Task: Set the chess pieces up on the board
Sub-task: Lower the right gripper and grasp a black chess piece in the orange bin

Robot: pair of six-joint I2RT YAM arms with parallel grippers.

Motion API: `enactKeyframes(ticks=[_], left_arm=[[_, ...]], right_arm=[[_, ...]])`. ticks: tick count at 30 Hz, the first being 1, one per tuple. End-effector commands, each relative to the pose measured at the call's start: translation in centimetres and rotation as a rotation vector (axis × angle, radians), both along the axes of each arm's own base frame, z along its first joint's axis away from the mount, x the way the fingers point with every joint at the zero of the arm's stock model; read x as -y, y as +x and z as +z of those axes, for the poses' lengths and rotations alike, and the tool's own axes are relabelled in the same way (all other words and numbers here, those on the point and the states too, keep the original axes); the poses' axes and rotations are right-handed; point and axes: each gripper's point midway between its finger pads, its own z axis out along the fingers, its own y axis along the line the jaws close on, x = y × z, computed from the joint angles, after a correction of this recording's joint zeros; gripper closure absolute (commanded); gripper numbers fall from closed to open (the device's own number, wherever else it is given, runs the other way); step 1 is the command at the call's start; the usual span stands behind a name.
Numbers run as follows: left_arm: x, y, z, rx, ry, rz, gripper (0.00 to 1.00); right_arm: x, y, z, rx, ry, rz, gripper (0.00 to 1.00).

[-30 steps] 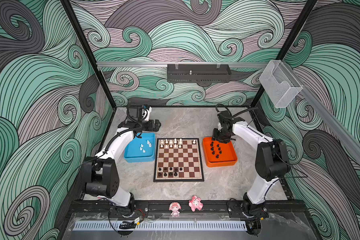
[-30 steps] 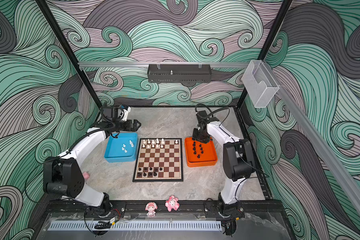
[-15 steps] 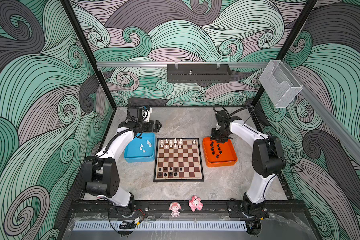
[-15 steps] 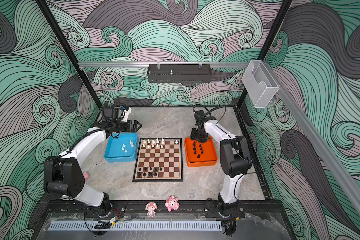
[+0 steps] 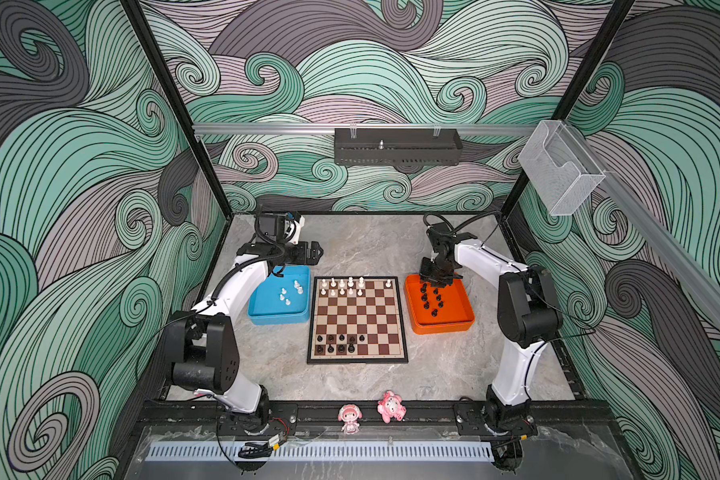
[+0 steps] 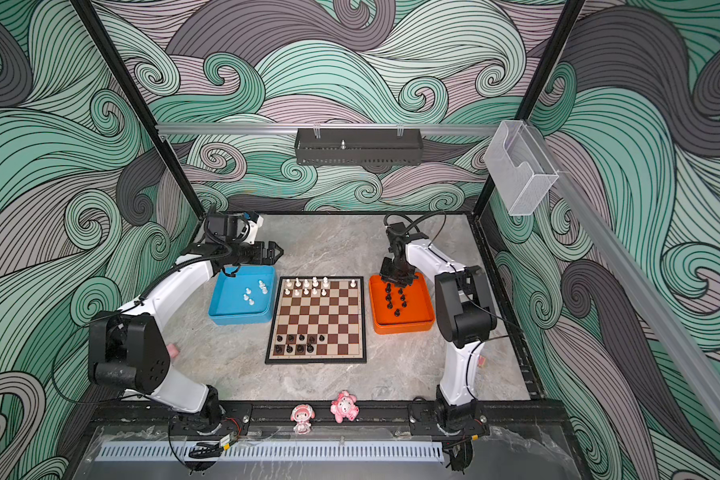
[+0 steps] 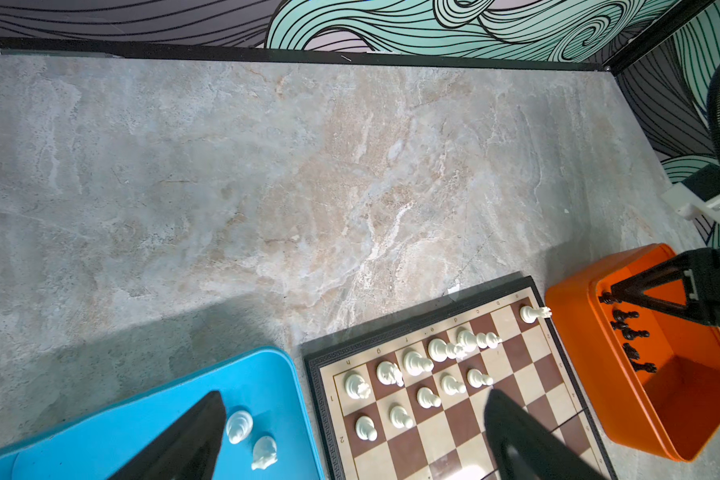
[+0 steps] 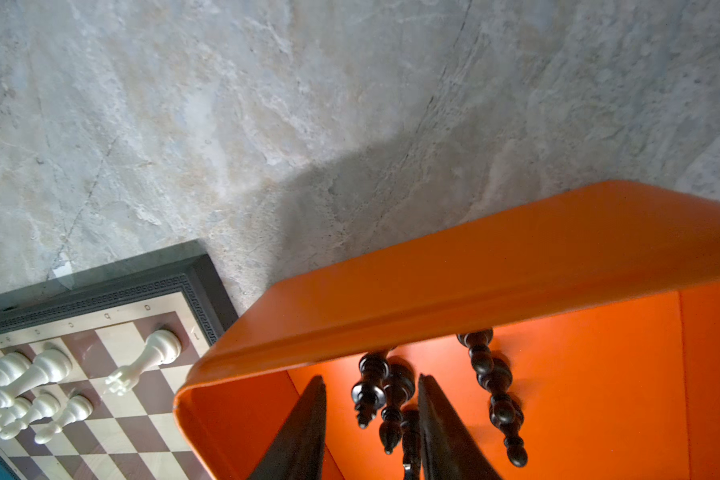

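Note:
The board [image 5: 362, 316] [image 6: 327, 321] lies mid-table. White chess pieces [image 5: 344, 286] [image 7: 416, 363] stand on its far rows, black ones [image 5: 337, 343] on its near rows. More white pieces [image 5: 289, 293] lie in the blue tray [image 5: 279, 318], and black pieces [image 5: 431, 299] [image 8: 495, 386] in the orange tray [image 5: 441, 326] [image 8: 454, 266]. My left gripper [image 5: 314, 253] [image 6: 276, 251] [image 7: 354, 397] hovers wide open over the blue tray's far corner, holding nothing. My right gripper [image 5: 433, 282] [image 6: 396, 282] [image 8: 371, 380] is down in the orange tray's far end. Its jaws are narrowly open around black pieces [image 8: 385, 390], with a gap showing on one side.
Two pink figurines [image 5: 350, 417] [image 5: 391, 406] stand on the front rail. A black rack [image 5: 398, 146] hangs on the back wall and a clear box [image 5: 560, 166] on the right rail. Bare marble table [image 7: 308, 166] lies beyond the board and trays.
My right gripper has dropped into the far end of the orange tray and its jaws have narrowed around black pieces. The left arm has not moved.

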Motion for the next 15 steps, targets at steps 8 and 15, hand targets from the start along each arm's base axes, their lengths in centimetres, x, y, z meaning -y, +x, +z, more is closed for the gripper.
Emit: enactKeyframes(ticks=[8, 15], left_arm=[[0.62, 0.35, 0.78, 0.005, -0.008, -0.018, 0.01], [0.65, 0.41, 0.54, -0.001, -0.008, -0.018, 0.01]], right_arm=[[0.34, 0.28, -0.64, -0.005, -0.034, -0.009, 0.67], [-0.02, 0.55, -1.10, -0.004, -0.019, -0.005, 0.69]])
